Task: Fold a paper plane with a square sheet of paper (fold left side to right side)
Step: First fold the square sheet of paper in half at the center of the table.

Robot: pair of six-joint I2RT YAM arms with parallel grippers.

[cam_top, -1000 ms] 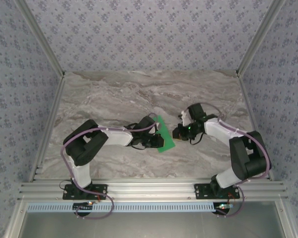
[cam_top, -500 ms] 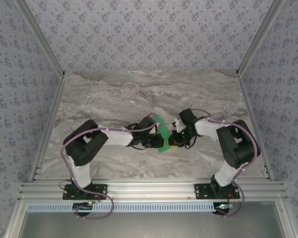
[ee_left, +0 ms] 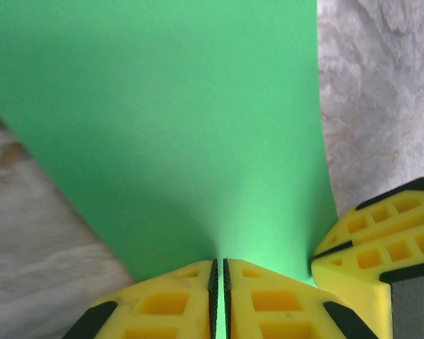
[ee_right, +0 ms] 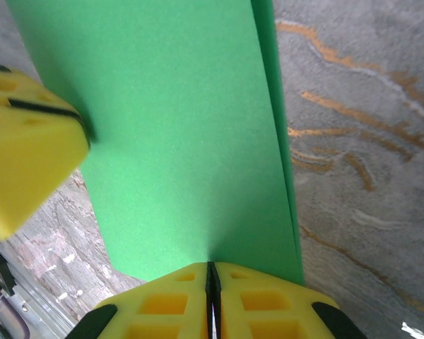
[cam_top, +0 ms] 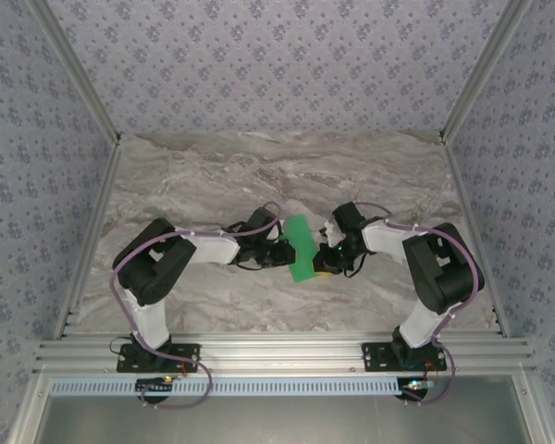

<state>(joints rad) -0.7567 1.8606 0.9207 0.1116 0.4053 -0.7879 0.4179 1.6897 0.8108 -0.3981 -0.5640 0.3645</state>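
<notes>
Where the two arms meet over the middle of the grey marbled table [cam_top: 213,176], I note the following.

- The left arm [cam_top: 180,254] reaches in from the left, with its elbow further left and higher up the table than a second ago.
- The right arm [cam_top: 435,264] is folded tighter than a second ago. Its wrist then hung higher, close by the right edge of the paper, and has now come down.
- The square sheet of paper [cam_top: 302,248] is bright green and held between both grippers near the table's centre. It shows a broader face than half a second ago, when it looked like a narrow strip. I cannot tell whether any part rests on the table.
- The left gripper [ee_left: 219,265] has its yellow fingers pinched tight on the sheet's edge, with only a hairline slit between them.
- The right gripper [ee_right: 210,267] is pinched on the sheet in the same way, just beside the left one.
</notes>
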